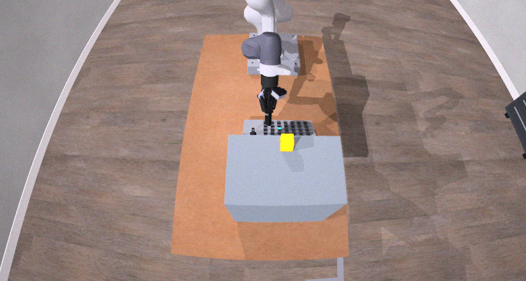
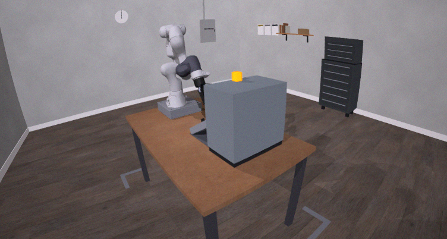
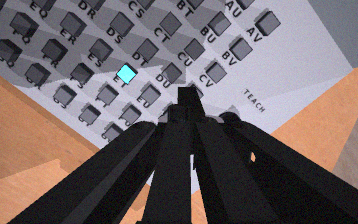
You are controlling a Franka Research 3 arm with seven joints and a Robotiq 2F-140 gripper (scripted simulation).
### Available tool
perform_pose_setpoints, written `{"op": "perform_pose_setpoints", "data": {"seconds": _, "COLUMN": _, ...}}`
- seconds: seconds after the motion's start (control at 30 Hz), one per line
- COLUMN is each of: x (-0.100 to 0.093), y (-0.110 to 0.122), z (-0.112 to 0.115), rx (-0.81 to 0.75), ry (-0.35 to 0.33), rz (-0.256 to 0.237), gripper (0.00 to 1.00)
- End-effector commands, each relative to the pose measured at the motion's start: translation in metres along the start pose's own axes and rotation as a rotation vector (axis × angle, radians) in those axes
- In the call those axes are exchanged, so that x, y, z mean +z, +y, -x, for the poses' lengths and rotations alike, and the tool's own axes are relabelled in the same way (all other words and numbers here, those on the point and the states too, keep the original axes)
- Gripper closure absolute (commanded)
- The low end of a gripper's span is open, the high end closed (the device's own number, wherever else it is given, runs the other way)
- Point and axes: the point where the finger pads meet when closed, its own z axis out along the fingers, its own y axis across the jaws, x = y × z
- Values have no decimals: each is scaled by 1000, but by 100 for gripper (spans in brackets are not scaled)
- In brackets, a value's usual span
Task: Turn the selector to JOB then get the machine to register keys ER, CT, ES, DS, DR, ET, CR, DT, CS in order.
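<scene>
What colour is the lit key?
Bright cyan: the lit key, clearest in the wrist view.

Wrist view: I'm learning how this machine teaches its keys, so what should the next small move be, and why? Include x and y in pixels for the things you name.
Probably lower the shut pincer [image 1: 268,123] [image 2: 203,101] [image 3: 186,101] onto one uncovered key and watch which lights. The key labelled ET [image 1: 279,128] [image 3: 126,74] glows cyan, so the machine should be in TEACH, where a test press costs nothing. Whether the tip touches a key now, I cannot tell.

At twelve o'clock on the wooden table [image 2: 175,153], the white arm [image 2: 176,43] bends toward the gray cabinet [image 2: 250,121]; an orange block [image 2: 236,76] tops the cabinet; a dark drawer chest [image 2: 339,81] stands at two o'clock.
</scene>
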Motion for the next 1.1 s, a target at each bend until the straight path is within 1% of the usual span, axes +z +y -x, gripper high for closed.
{"op": "perform_pose_setpoints", "data": {"seconds": 0.0, "x": -3, "y": 10, "z": 2, "rx": 167, "ry": 11, "rz": -3, "gripper": 90}}
{"op": "perform_pose_setpoints", "data": {"seconds": 0.13, "x": -4, "y": 18, "z": 10, "rx": 279, "ry": 11, "rz": -3, "gripper": 90}}
{"op": "perform_pose_setpoints", "data": {"seconds": 0.2, "x": -4, "y": 18, "z": 10, "rx": 279, "ry": 11, "rz": -3, "gripper": 90}}
{"op": "perform_pose_setpoints", "data": {"seconds": 0.23, "x": -5, "y": 23, "z": 14, "rx": 347, "ry": 11, "rz": -4, "gripper": 90}}
{"op": "perform_pose_setpoints", "data": {"seconds": 0.7, "x": -9, "y": 52, "z": 41, "rx": 730, "ry": 10, "rz": -6, "gripper": 90}}
{"op": "perform_pose_setpoints", "data": {"seconds": 0.9, "x": -10, "y": 55, "z": 44, "rx": 770, "ry": 10, "rz": -6, "gripper": 90}}
{"op": "perform_pose_setpoints", "data": {"seconds": 0.93, "x": -10, "y": 55, "z": 44, "rx": 770, "ry": 10, "rz": -6, "gripper": 60}}
{"op": "perform_pose_setpoints", "data": {"seconds": 1.07, "x": -10, "y": 55, "z": 44, "rx": 770, "ry": 10, "rz": -6, "gripper": 60}}
